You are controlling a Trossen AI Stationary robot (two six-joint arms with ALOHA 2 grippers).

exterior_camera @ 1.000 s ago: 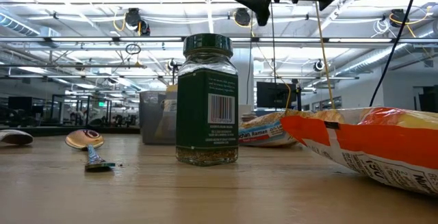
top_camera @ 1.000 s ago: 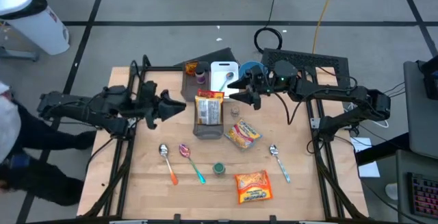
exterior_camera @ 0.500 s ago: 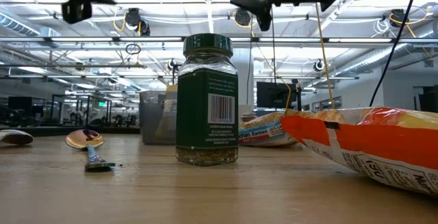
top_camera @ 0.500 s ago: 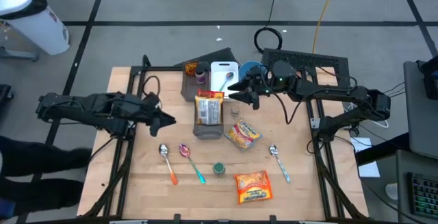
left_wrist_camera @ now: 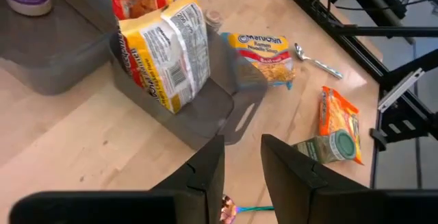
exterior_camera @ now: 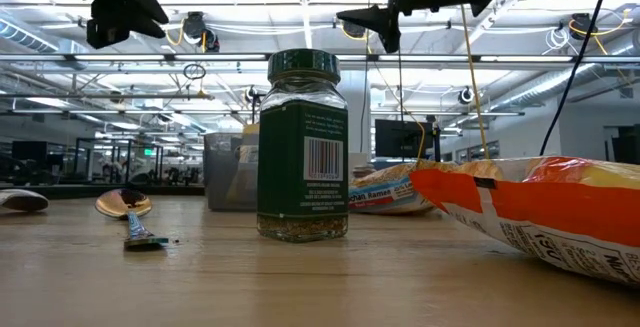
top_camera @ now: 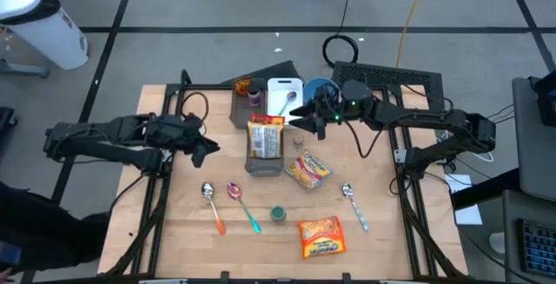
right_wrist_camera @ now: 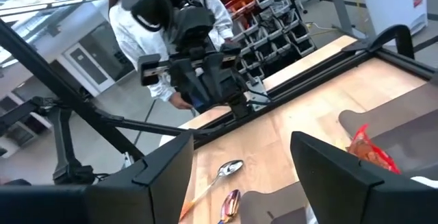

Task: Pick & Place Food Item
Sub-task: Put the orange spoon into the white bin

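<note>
**Both arms held above the table, neither holding food**

While the food lies untouched on the wooden table (top_camera: 174, 232), both arms hang in the air over its far half. The left arm reaches in from the left side, stretched nearly level, and its left gripper (top_camera: 207, 148) hovers to the left of the grey bin (top_camera: 263, 164). Its two fingers (left_wrist_camera: 205, 176) stand slightly apart with a narrow gap between them, and nothing sits in that gap. The right arm comes in from the right, bent at the elbow, and its right gripper (top_camera: 304, 117) hovers just right of the bin's far end, beside the white cutting board (top_camera: 282, 93). Its fingers (right_wrist_camera: 161, 172) are spread wide and hold nothing.

A yellow noodle packet (top_camera: 265, 138) stands inside the grey bin. A second ramen packet (top_camera: 307, 168) lies flat on the table just right of the bin. An orange snack bag (top_camera: 320, 236) lies near the front edge, with a green-lidded spice jar (top_camera: 278, 214) to its left. Two spoons (top_camera: 213, 204) lie left of the jar, and a third spoon (top_camera: 354, 204) lies right of the ramen packet. In the right wrist view, a person in a white coat (right_wrist_camera: 178, 25) stands beyond the table.
</note>
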